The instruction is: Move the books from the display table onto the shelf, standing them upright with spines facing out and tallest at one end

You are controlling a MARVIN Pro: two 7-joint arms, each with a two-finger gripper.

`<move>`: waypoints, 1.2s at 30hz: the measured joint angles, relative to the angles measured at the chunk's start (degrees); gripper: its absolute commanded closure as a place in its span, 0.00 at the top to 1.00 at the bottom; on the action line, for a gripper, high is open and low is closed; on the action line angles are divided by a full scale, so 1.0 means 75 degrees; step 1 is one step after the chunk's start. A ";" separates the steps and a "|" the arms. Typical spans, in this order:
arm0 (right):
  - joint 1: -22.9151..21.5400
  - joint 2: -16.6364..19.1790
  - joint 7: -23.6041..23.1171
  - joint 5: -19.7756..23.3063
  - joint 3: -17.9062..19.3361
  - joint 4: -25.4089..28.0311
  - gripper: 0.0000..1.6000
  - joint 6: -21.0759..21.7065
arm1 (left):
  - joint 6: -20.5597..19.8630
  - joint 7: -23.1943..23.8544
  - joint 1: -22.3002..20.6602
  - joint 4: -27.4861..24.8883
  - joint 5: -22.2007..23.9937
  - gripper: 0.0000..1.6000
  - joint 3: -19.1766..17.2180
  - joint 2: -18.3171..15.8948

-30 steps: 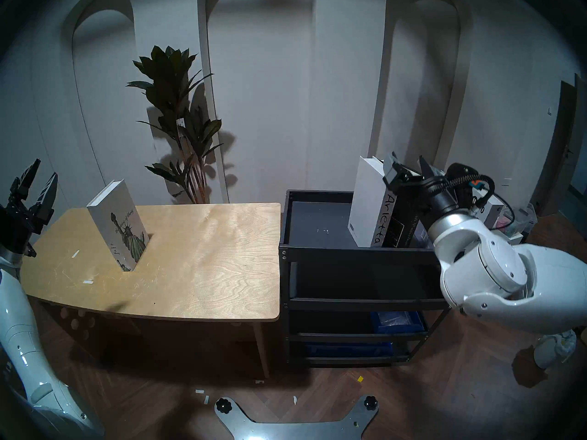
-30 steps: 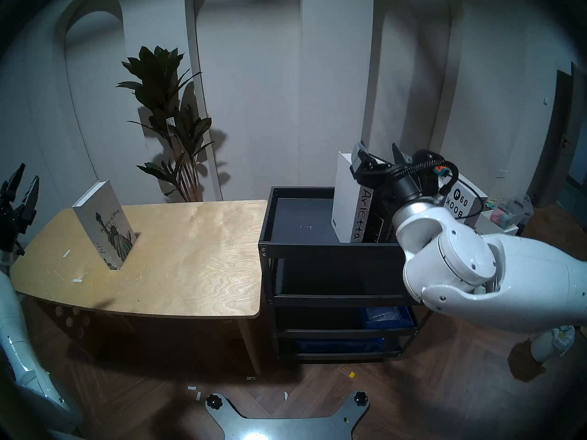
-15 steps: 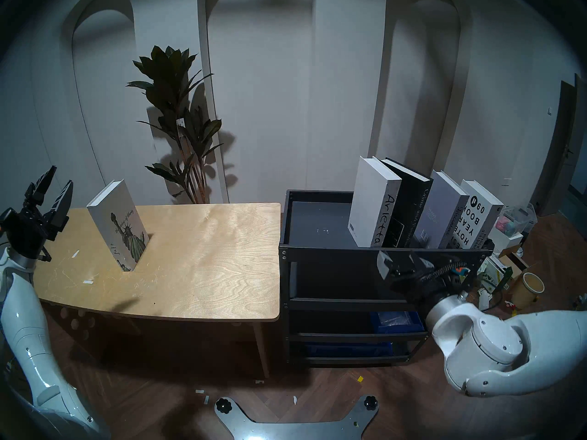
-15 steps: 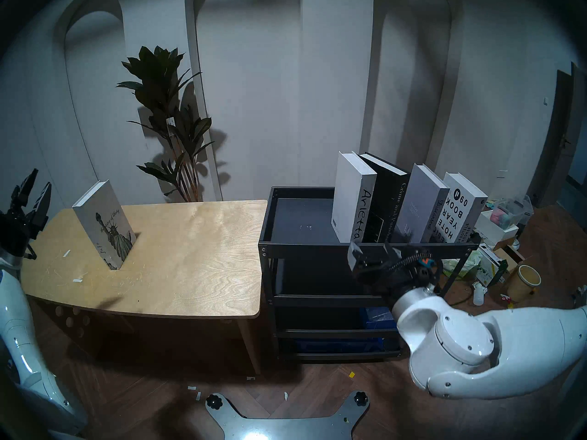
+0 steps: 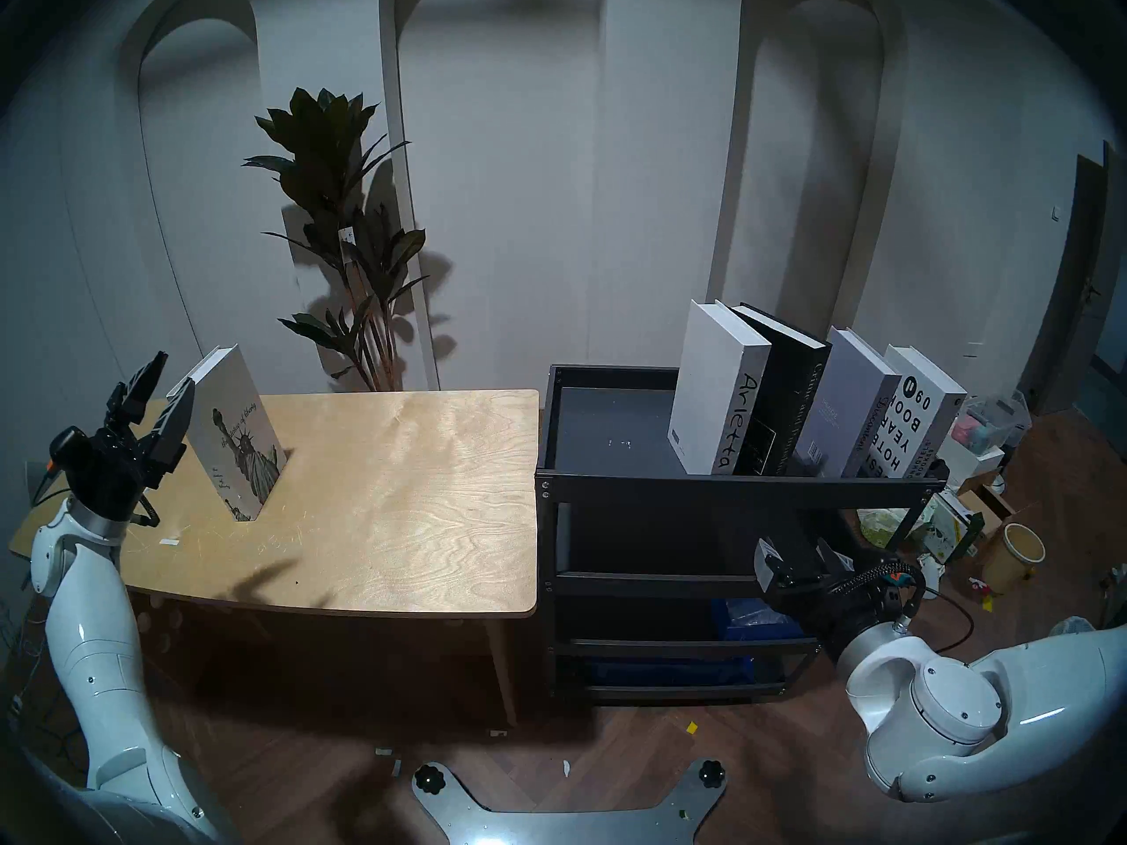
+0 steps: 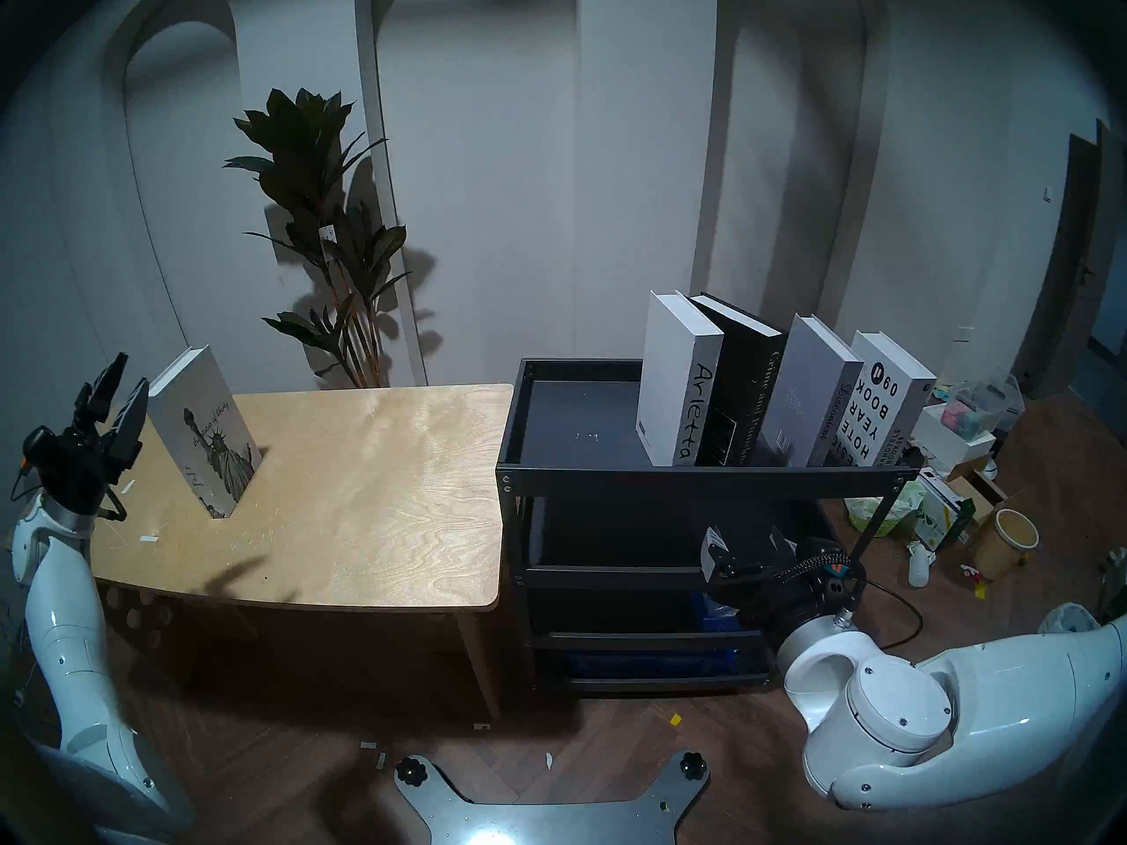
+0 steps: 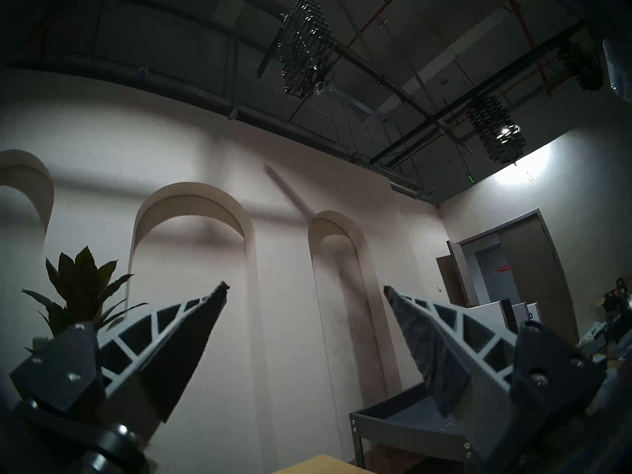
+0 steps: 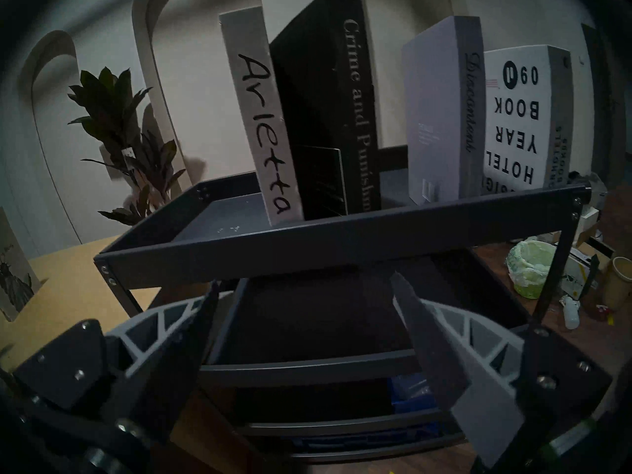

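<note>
A pale grey Statue of Liberty book [image 5: 228,435] stands upright on the light wooden display table [image 5: 396,508], near its left end. My left gripper [image 5: 175,369] is open and points upward just left of that book's top edge, holding nothing; the left wrist view shows only wall between its fingers [image 7: 191,326]. On the top tray of the black shelf [image 5: 610,423] stand the white Arietta [image 5: 713,392], black Crime and Punishment [image 5: 787,398], grey Discontent [image 5: 847,405] and white Yearbook [image 5: 915,423], spines facing me. My right gripper [image 5: 796,548] hangs open and empty, low before the shelf's right side.
A tall potted plant [image 5: 347,246] stands behind the table. Blue bins [image 5: 756,618] sit on the shelf's lower tiers. Boxes, a green bag and a yellow bucket [image 5: 1021,551] clutter the floor right of the shelf. My base plate [image 5: 567,813] lies at the bottom.
My right gripper left the books on the shelf top and dropped down in front of the shelf. My left arm swung right and down, toward the Statue of Liberty book.
</note>
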State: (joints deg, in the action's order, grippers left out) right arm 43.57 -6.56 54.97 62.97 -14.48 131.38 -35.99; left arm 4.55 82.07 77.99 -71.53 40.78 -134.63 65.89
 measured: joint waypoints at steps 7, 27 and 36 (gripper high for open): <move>0.0123 0.0045 0.0136 -0.0240 -0.0291 -0.0526 1.00 -0.0430 | 0.0127 -0.0144 -0.0145 0.0436 -0.0072 1.00 0.0215 0.0001; 0.0002 0.0094 -0.1775 -0.1209 -0.0412 -0.2054 1.00 -0.2092 | 0.0800 -0.0443 -0.0607 0.1273 -0.0571 1.00 0.0688 -0.0178; 0.0021 0.0101 -0.2943 -0.1637 -0.0610 -0.2343 1.00 -0.2396 | 0.1480 -0.0589 -0.0710 0.1804 -0.1271 1.00 0.0848 -0.0544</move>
State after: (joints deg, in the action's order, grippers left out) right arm 43.73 -5.80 32.90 50.70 -19.06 113.81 -53.96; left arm 15.65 77.65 72.67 -58.00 31.25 -128.27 61.80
